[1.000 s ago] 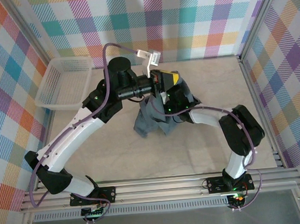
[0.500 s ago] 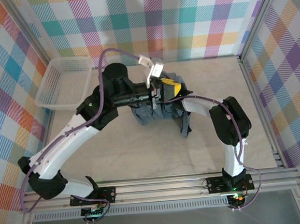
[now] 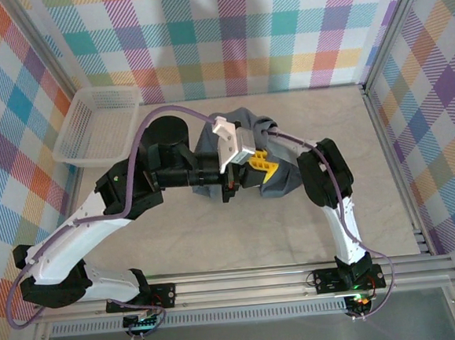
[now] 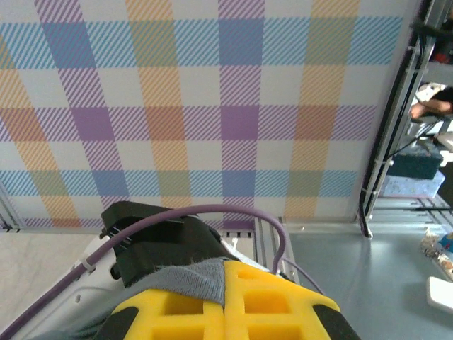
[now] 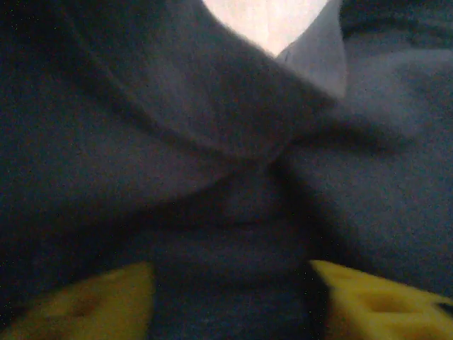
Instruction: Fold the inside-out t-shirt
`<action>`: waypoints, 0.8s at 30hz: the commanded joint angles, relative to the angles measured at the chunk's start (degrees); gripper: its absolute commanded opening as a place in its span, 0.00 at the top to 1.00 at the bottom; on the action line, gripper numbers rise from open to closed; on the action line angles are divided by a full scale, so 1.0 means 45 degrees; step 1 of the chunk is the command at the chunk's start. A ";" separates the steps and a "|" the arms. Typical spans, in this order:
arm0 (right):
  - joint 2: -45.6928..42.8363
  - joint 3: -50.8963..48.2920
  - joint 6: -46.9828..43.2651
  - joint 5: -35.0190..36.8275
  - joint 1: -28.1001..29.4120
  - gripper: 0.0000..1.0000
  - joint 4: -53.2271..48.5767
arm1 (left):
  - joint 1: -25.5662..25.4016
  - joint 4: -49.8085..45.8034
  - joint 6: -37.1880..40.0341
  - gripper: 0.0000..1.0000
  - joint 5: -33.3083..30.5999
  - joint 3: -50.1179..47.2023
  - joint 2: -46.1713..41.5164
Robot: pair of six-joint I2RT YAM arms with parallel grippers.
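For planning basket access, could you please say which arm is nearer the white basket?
Left. The left arm bends just right of the basket; the right arm lies farther right, beyond the t-shirt.

Near table [image 3: 217, 234] open; basket [image 3: 103, 90] blocks far-left corner; t-shirt [image 3: 281, 183] crowds centre.

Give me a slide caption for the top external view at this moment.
Left arm and right arm meet over the bunched blue-grey t-shirt mid-table; white basket at far left.
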 commanded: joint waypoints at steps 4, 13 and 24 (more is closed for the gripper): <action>0.0177 -0.0044 -0.0750 0.0426 0.0348 0.00 -0.2526 | -0.0632 0.1069 0.0661 1.00 0.0912 0.0677 -0.0286; 0.2108 0.0330 -0.2888 0.3360 0.1917 0.31 -0.4671 | -0.0555 -0.0950 0.2060 1.00 -0.7601 0.2273 -0.0261; -0.6190 -0.5765 -0.2536 -0.2594 0.1736 1.00 0.0150 | 0.8657 -0.2946 -0.3252 1.00 -0.8169 -0.0178 0.1711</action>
